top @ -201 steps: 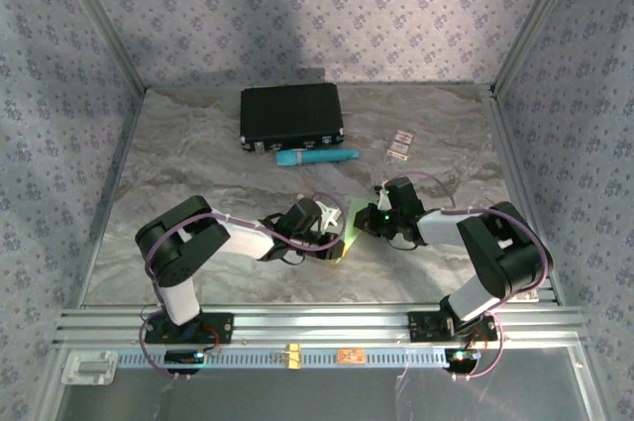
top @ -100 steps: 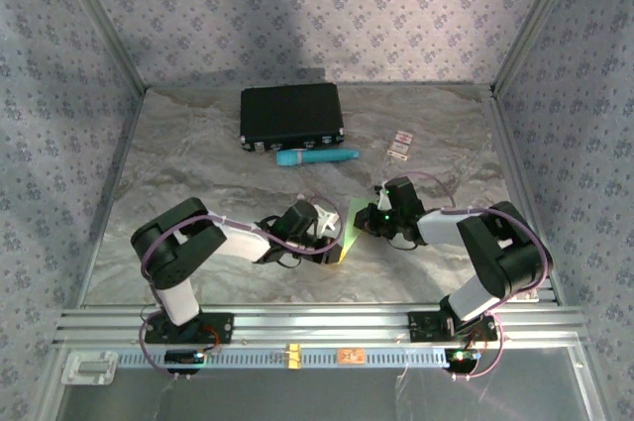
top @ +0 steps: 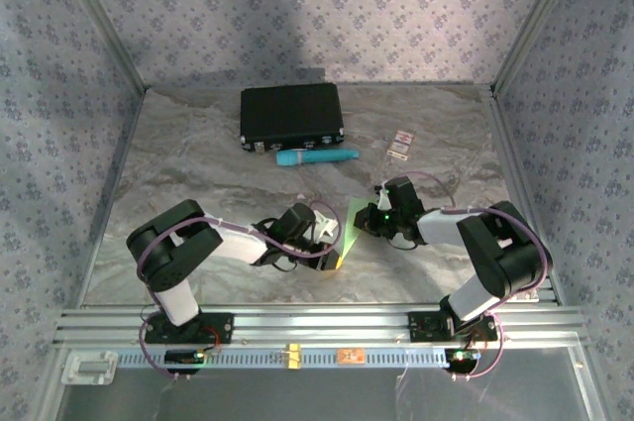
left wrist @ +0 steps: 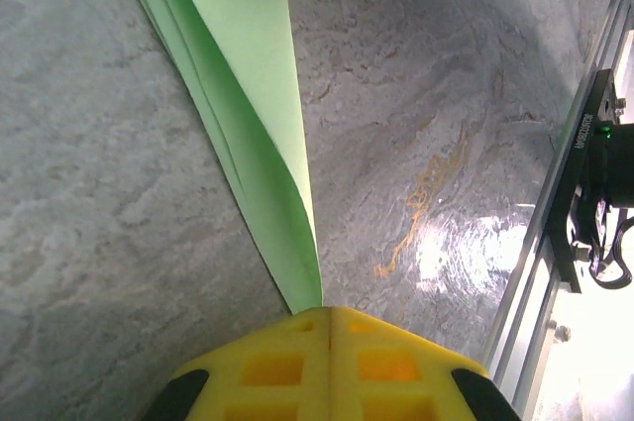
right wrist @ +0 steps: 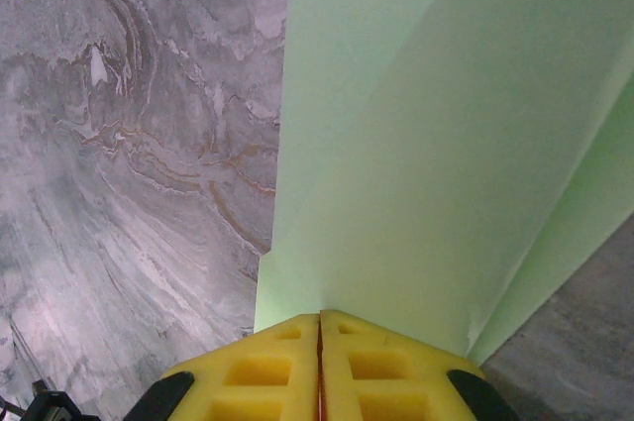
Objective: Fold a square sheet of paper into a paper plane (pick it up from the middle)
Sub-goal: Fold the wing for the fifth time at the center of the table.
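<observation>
Here, the left gripper (left wrist: pixel 329 314) is pressing its two yellow pads flat together, their moulded faces showing square pockets, and it is pinching the sheet of paper (left wrist: pixel 243 94) right at the seam between them. From that pinch the thin, pale green paper is fanning away as a long, tapering wedge of several smooth, matte layers, with a darker green fold running along one side.

The right gripper (right wrist: pixel 319 320) is likewise closing its yellow pads tight on the sheet of paper (right wrist: pixel 426 173), which is rising from the seam as broad, flat, overlapping panels with crisp straight edges and one squared corner.

In the top view the left gripper (top: pixel 332 243) and the right gripper (top: pixel 363 223) are meeting near the middle front of the table (top: pixel 198 163), and the sheet of paper (top: pixel 349 230) is spanning between them as a slim slanted green strip. The table is showing a grey, marble-veined surface with a slight sheen. Farther back, a rectangular black case (top: pixel 291 116) is lying flat, a teal cylindrical tube (top: pixel 317 157) is resting just in front of it, and two small cards (top: pixel 400 144) are sitting to its right. A ribbed aluminium rail (top: pixel 317 327) is running along the near edge.
</observation>
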Controlling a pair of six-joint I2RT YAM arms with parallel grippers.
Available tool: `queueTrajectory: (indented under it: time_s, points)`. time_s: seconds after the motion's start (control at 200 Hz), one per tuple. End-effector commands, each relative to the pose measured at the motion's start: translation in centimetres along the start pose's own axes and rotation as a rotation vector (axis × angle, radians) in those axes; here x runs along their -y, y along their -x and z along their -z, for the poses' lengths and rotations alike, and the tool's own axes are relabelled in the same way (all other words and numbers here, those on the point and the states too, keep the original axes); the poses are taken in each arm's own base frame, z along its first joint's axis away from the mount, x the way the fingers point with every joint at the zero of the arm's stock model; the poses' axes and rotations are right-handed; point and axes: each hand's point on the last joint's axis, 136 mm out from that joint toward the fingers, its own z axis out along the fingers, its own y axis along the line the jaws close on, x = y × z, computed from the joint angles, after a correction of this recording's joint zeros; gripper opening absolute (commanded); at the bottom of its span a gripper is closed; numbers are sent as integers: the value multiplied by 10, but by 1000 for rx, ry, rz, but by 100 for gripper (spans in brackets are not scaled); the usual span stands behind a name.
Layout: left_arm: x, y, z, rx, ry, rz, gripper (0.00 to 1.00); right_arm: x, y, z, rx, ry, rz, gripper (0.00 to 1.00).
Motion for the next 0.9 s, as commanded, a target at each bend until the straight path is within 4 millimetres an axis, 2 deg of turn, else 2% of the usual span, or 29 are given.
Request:
queueTrajectory:
  time_s: [0.0, 0.1, 0.195, 0.31, 0.405, 0.58, 0.71, 0.894]
  points:
    - [-9, -29, 2, -102, 25, 31, 0, 40, -8, -5, -4, -153, -48, 10]
    - [-9, -24, 7, -60, 36, 34, 0, 41, -9, -5, -4, -151, -54, 10]
    - [0, -12, 18, 13, 32, 20, 0, 40, -9, -5, -1, -148, -58, 10]
    - [12, 10, 31, 108, 35, -2, 2, 40, -9, -4, 1, -146, -60, 10]
    - [28, 31, 35, 150, 5, -18, 2, 39, -8, -4, 5, -145, -61, 10]
    - [52, 67, 22, 168, -52, -36, 3, 39, -8, -4, 5, -147, -63, 10]
    - [47, 80, 3, 152, -40, -14, 3, 39, -8, -5, 4, -143, -67, 10]
    - [25, 82, -13, 142, 30, 22, 4, 38, -8, -5, 6, -139, -68, 10]
